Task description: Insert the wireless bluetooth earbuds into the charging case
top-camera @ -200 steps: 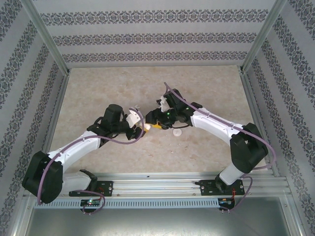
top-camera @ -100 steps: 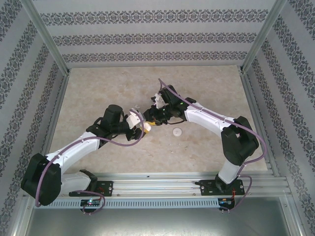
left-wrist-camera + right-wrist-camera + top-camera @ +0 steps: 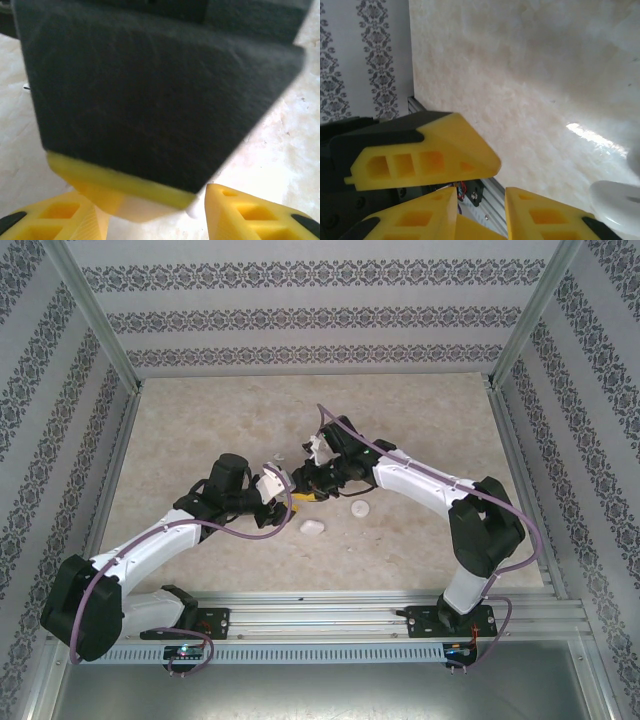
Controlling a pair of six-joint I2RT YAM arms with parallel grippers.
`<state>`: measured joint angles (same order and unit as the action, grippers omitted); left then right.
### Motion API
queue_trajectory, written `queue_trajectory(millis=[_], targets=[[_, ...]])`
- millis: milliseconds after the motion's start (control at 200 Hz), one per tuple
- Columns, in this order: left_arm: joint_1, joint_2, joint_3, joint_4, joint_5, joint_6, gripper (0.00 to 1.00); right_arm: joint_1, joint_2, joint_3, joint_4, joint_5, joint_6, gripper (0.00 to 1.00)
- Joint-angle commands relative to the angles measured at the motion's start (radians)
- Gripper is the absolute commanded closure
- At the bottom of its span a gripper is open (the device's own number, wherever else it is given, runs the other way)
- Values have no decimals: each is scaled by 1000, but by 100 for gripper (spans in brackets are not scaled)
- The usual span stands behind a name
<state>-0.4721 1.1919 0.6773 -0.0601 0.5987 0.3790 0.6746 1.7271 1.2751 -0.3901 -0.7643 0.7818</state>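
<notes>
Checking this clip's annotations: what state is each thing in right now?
left pincer: half open near a white piece, likely an earbud.
right pincer: partly open, grip unclear.
charging case: lying loose on the table, ungripped.
flat white disc: lying flat, untouched.

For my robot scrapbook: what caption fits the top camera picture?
Left gripper and right gripper meet; a charging case and round disc lie nearby.

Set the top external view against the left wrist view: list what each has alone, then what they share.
Top external: left arm, right arm, flat round disc, a white rounded object on the table near it. Left wrist: a blurred dark block edged in yellow, a white piece below it. Shared: the marbled table and the yellow fingers of the left gripper.
</notes>
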Motion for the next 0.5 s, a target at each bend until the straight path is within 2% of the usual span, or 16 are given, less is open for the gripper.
queue_trajectory(millis=[0, 95, 255, 400, 495], targets=[[-13, -22, 28, -2, 22, 18, 53, 17, -3, 36, -30, -46, -30, 72], [-14, -8, 31, -7, 10, 1, 51, 10, -6, 32, -55, -2, -37, 71], [-13, -5, 42, -15, -32, -78, 48, -26, -56, -24, -88, 139, -14, 63], [-13, -25, 34, -67, -51, -105, 47, -43, -124, -55, -158, 260, -69, 60], [-13, -47, 24, -82, -87, -198, 48, -43, -164, -89, -205, 322, -88, 57]])
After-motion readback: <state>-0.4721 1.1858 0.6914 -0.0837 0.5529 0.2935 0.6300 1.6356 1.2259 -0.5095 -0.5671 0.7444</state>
